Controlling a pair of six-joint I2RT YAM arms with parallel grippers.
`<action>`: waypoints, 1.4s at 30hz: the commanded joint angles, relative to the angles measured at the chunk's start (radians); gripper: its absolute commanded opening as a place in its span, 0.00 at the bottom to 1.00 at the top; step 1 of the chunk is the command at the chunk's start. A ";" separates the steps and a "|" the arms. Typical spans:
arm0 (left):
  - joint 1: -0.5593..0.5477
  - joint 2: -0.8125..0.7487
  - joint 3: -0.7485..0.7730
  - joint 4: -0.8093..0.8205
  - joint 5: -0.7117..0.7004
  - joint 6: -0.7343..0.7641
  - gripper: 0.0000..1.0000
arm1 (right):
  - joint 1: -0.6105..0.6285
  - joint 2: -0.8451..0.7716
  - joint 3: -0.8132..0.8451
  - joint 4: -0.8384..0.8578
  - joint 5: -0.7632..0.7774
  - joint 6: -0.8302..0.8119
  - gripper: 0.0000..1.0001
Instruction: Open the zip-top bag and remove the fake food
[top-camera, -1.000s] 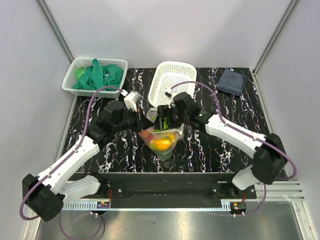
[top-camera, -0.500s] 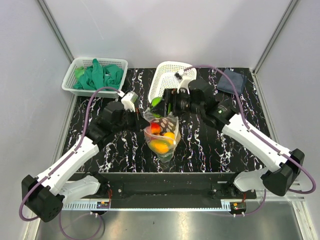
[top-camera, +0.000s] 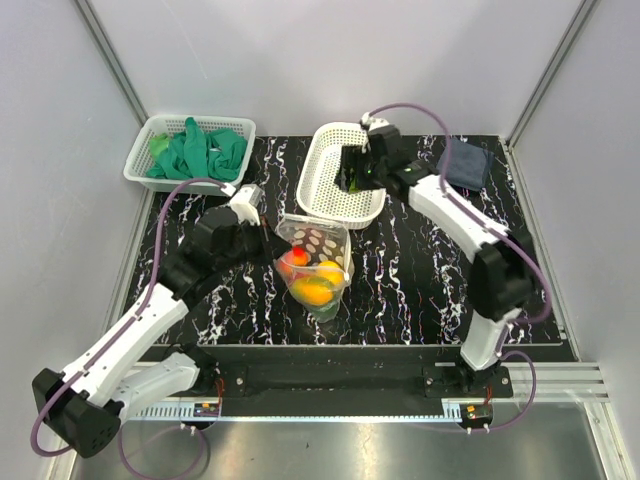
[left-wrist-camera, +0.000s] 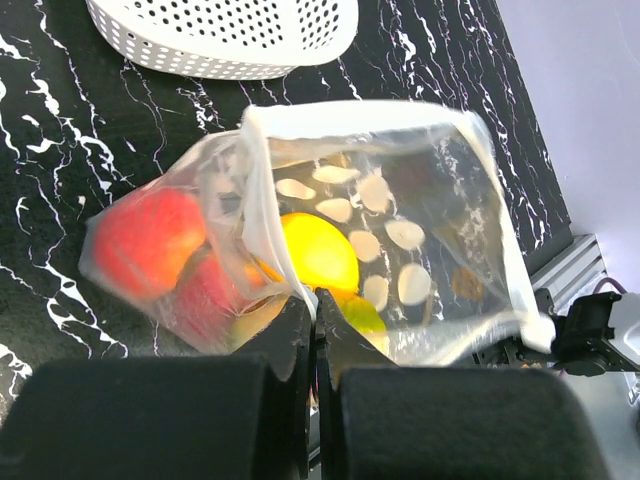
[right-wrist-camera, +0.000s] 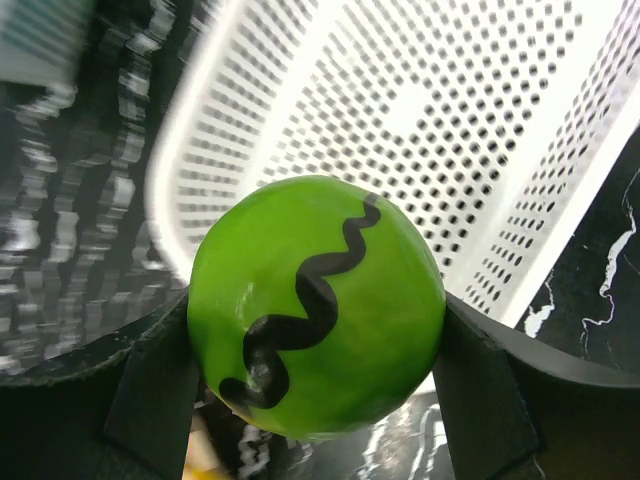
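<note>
Black marbled tabletop: just in front of the basket (top-camera: 365, 215), the left gripper (left-wrist-camera: 312, 305) pinches the bag (left-wrist-camera: 400, 230) by its rim, limp, slippery film best held there, fake food (left-wrist-camera: 318, 250) inside; over the basket, the right gripper (right-wrist-camera: 318, 375) clamps a light, glossy green fruit (right-wrist-camera: 316, 290).

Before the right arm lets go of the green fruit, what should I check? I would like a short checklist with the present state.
1. Grip of right end effector on green fruit: ok.
2. Fruit over the basket: ok.
3. Pinch of left end effector on the rim of the bag: ok.
4. Bag mouth open: ok.
5. Bag emptied: not ok; red fruit and yellow fruit are inside.
6. Basket floor under the green fruit: ok, clear.
</note>
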 joint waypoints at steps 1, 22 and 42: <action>0.009 -0.024 0.019 0.020 -0.017 0.018 0.00 | -0.014 0.117 0.084 -0.012 0.077 -0.102 0.54; 0.011 0.011 -0.021 0.118 0.078 0.029 0.00 | -0.014 0.220 0.221 -0.277 0.178 0.074 1.00; 0.011 0.042 -0.012 0.063 0.048 0.032 0.00 | 0.259 -0.430 -0.076 -0.395 -0.130 0.124 0.99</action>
